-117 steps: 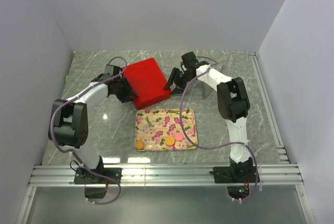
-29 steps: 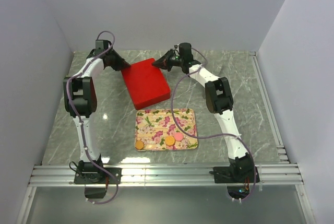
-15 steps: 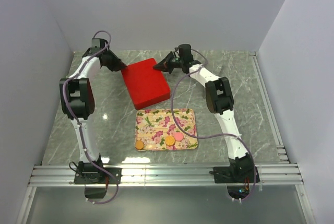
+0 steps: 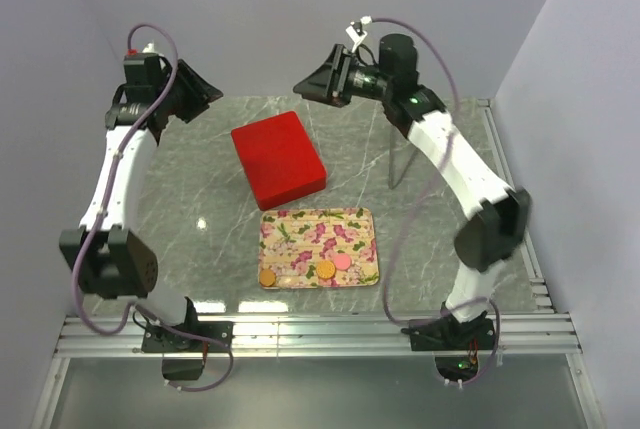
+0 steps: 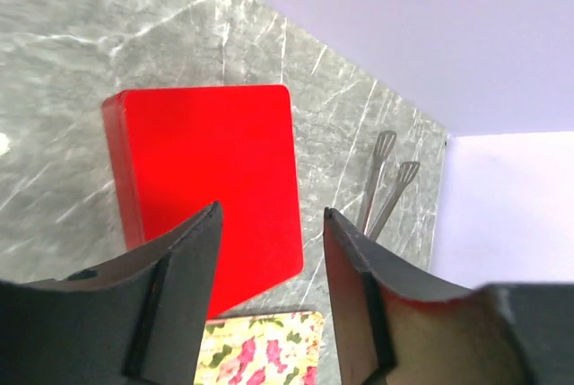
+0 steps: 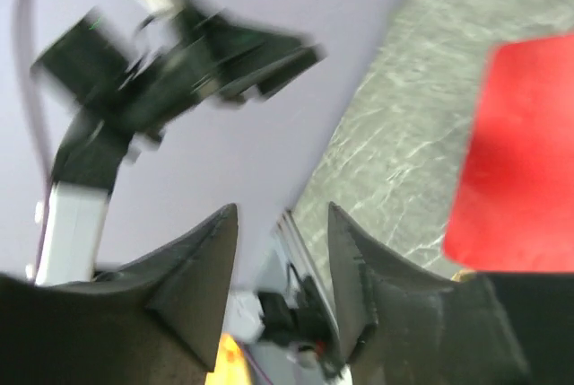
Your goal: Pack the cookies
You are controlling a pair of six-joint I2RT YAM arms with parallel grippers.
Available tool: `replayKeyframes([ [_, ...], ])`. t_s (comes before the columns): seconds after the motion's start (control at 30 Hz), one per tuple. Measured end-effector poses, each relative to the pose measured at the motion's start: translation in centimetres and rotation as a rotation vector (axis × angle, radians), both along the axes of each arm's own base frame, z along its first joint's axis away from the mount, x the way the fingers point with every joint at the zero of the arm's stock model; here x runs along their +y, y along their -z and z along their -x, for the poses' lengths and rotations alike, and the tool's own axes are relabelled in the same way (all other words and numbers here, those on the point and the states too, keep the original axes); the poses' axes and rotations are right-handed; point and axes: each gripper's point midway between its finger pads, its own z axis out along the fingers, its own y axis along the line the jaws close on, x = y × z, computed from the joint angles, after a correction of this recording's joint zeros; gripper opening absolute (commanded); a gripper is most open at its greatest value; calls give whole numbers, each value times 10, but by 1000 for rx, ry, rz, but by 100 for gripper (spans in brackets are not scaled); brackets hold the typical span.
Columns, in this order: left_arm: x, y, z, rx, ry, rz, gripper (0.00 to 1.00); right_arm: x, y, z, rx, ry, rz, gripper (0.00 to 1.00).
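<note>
The marble table (image 4: 180,239) stands between white walls. Top view: the red box (image 4: 279,157) sits closed behind the floral tray (image 4: 300,234). Three cookies (image 4: 325,269) lie along the tray's near edge, unpacked. Both arms are raised, left gripper (image 4: 212,95) and right gripper (image 4: 302,88) empty. Left wrist view: jaws apart over the box. Right wrist view: jaws apart. Judge packing unfinished; the box's contents are hidden.

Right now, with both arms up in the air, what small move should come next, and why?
Probably bring the right gripper down toward the tongs: both it and the left gripper hang open and empty, clear of the red box, while cookies lie on the floral tray.
</note>
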Motion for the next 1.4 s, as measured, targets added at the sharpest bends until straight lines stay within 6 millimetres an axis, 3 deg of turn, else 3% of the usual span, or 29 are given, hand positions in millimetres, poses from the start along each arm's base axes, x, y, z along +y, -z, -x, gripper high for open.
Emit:
replayKeyframes([
  [0.1,5,-15,27,-45,-17,-37,58,-10,-43,63,-159,-27,19,64],
  [0.2,7,-9,51,-48,-20,-57,64,-24,-50,124,-253,-31,53,68],
  [0.33,-2,26,76,6,1,-90,68,-65,-9,176,-255,38,153,80],
  [0.43,-18,51,94,43,40,-141,72,-98,25,193,-247,141,243,90],
  [0.5,-29,60,105,42,63,-199,70,-119,45,203,-241,200,297,94],
  [0.6,-44,55,117,-36,79,-308,69,-146,62,212,-261,288,358,95],
  [0.73,-56,40,144,-256,74,-467,70,-164,73,214,-297,360,389,96],
  [0.9,-16,45,161,-416,-77,-586,78,-170,88,210,-357,375,426,98],
  [1.13,18,102,162,-395,-165,-728,84,-169,106,198,-426,322,547,99],
  [1.4,76,163,146,-272,-296,-731,84,-169,98,182,-494,308,628,100],
])
